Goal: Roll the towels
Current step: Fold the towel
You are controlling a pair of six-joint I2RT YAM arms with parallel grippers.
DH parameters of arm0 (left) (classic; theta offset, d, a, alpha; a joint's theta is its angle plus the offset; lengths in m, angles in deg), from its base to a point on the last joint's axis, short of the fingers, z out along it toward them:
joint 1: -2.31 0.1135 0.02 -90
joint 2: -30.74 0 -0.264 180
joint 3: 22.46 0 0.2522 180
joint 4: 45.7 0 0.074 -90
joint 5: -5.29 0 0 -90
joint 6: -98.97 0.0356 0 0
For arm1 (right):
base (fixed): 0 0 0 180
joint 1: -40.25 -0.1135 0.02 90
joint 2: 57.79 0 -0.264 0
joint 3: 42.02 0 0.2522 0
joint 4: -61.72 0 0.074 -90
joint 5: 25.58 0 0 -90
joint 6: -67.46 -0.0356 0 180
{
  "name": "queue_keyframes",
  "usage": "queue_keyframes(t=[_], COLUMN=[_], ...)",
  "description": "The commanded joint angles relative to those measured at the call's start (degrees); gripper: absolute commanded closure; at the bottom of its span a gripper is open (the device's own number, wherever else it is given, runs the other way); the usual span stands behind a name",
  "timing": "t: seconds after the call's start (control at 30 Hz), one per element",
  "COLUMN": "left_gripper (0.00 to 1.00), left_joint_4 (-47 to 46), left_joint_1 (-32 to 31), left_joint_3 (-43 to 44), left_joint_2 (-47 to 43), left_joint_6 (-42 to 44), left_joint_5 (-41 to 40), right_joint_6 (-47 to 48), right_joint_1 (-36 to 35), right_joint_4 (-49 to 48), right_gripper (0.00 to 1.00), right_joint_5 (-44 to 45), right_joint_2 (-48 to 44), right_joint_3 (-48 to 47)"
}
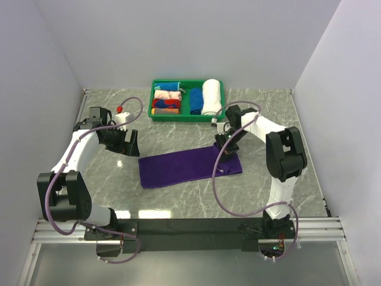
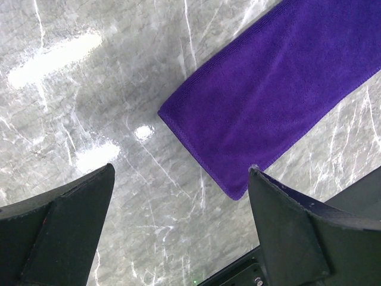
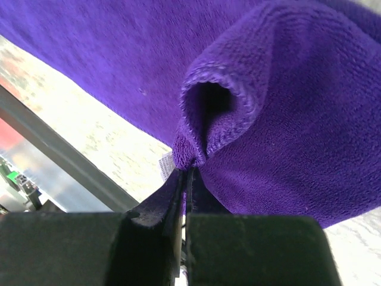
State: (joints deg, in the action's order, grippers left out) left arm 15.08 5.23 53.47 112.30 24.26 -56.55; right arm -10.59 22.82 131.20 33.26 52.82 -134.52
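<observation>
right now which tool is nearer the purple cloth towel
Right. The right tool is shut on the deep-purple rectangular cloth towel; the left tool hangs open off its other end.

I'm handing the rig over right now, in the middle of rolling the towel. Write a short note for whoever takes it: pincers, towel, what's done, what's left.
Left pincer: open and holding nothing, above the bare table by the left end of the purple towel.
Right pincer: shut on the edge at the towel's right end, which is pinched up into a small fold.
Towel: otherwise spread flat mid-table, in front of the green tray that holds rolled towels.
Done: right end gripped.
Left: the roll itself. No turn is formed yet.
</observation>
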Motion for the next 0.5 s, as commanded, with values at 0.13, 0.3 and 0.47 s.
queue_keyframes(t=[0.13,0.3,0.47], left_gripper=[0.00,0.01,0.01], left_joint_4=[-0.4,-0.7,-0.7], left_joint_1=[0.1,0.1,0.1], left_joint_3=[-0.6,-0.5,-0.6], left_joint_2=[-1.7,-1.1,-0.8], left_joint_6=[-0.6,-0.7,-0.6], left_joint_5=[-0.1,0.0,-0.4], right_joint_6=[-1.7,-1.9,-2.2], right_joint_1=[-1.9,-3.5,-4.4], right_joint_4=[-0.6,-0.4,-0.4], right_gripper=[1.00,1.00,1.00], right_joint_5=[-2.4,-2.5,-2.3], right_joint_2=[2.4,3.7,5.0], right_joint_3=[-4.9,-6.1,-6.7])
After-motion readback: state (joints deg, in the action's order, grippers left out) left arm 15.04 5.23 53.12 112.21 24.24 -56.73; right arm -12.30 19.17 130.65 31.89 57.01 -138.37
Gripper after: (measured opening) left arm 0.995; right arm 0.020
